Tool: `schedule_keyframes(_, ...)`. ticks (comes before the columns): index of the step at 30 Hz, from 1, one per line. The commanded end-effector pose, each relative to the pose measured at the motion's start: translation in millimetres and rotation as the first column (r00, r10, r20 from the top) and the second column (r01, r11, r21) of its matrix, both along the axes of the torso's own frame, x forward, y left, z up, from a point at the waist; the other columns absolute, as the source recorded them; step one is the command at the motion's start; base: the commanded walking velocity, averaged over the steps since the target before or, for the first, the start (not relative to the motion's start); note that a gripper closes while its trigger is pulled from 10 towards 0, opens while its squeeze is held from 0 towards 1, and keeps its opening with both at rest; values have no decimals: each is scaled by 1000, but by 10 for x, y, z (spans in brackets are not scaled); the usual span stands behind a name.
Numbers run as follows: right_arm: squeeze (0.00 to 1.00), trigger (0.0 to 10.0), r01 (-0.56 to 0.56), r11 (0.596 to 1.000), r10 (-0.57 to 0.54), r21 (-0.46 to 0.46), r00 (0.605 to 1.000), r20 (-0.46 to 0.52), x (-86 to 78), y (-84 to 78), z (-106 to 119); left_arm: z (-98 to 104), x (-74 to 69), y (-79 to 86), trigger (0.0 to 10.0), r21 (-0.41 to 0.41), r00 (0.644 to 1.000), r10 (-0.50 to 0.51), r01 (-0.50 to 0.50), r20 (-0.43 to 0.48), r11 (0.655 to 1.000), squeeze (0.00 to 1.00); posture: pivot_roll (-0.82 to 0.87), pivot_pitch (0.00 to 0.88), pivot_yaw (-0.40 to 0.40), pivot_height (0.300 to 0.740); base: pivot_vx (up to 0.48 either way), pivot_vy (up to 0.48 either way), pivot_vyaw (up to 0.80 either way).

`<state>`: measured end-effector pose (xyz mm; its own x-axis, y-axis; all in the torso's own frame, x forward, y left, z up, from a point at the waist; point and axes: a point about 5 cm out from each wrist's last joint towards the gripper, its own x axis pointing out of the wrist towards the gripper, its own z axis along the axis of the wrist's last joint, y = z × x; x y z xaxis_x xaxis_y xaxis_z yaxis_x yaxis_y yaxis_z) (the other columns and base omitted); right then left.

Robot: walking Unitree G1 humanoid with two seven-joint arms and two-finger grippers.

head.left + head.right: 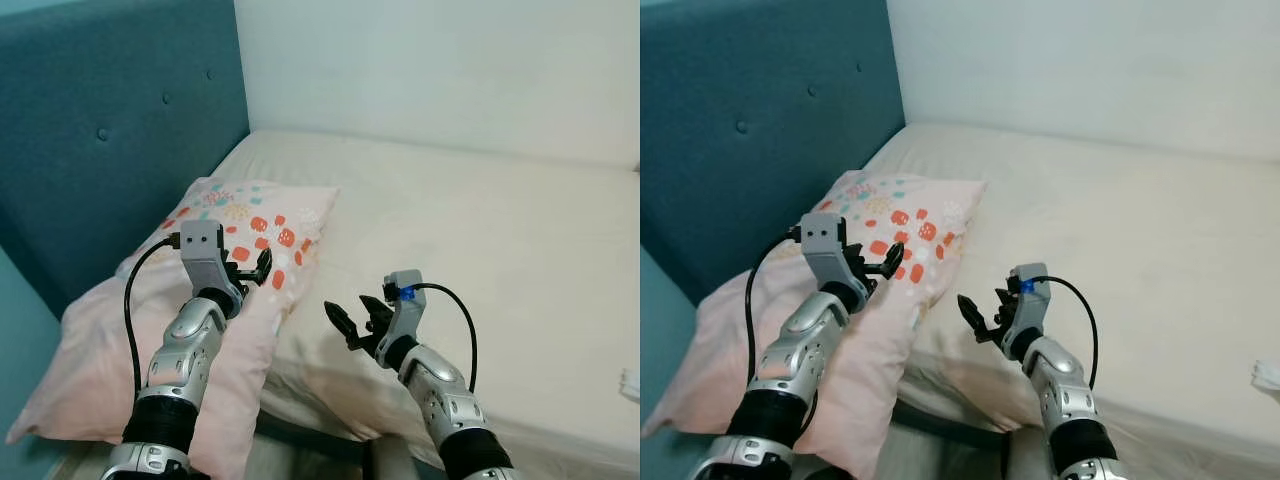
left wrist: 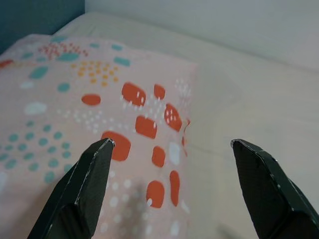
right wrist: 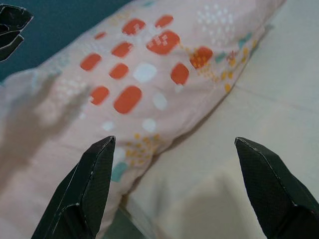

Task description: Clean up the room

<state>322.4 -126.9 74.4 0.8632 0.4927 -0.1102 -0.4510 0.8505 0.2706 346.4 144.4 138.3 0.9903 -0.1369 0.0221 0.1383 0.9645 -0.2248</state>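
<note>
A pink pillow with orange and teal spots lies at the bed's left side, leaning toward the teal headboard. My left gripper hovers open just above the pillow's spotted part, nothing between its fingers. My right gripper stands open over the cream mattress, a little to the right of the pillow's near edge. In the right wrist view the left gripper's fingertips show at the corner.
A plain white wall runs behind the bed. A small white object lies at the mattress's far right edge. The mattress's front edge drops off just below my arms.
</note>
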Motion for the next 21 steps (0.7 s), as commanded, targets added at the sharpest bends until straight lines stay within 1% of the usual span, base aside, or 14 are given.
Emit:
schedule_keyframes(1,0,10000,-1,1000,1,16,1000,14,-2,10,19,-17,-7,-2,10000,2,1000,0,0,-7,1000,0,-24,0,-15,606,0,0,0)
schedule_keyframes(9,0,10000,0,1000,0,17,1000,18,-1,4,20,-19,-3,-23,10000,-5,1000,-1,1,-9,1000,0,-25,0,-14,636,0,0,0)
schedule_keyframes(12,0,10000,0,1000,-1,17,1000,18,0,2,20,-19,-3,-26,10000,-5,1000,-1,1,-9,1000,0,-25,0,-14,641,0,0,0)
schedule_keyframes(13,0,10000,0,1000,-1,17,1000,19,0,1,21,-20,-2,-30,10000,-5,1000,-2,2,-10,1000,0,-25,0,-14,651,0,0,0)
schedule_keyframes(17,0,10000,0,1000,0,18,1000,19,1,2,23,-16,1,-33,10000,-6,1000,-2,2,-10,1000,0,-23,0,-15,661,0,0,0)
schedule_keyframes(18,0,10000,0,1000,0,18,1000,20,4,3,24,-15,5,-32,10000,-6,1000,0,0,-10,1000,0,-23,0,-16,671,0,0,0)
schedule_keyframes(21,0,10000,0,1000,0,18,1000,20,5,4,25,-15,7,-29,10000,-6,1000,2,-2,-11,1000,0,-23,0,-16,681,0,0,0)
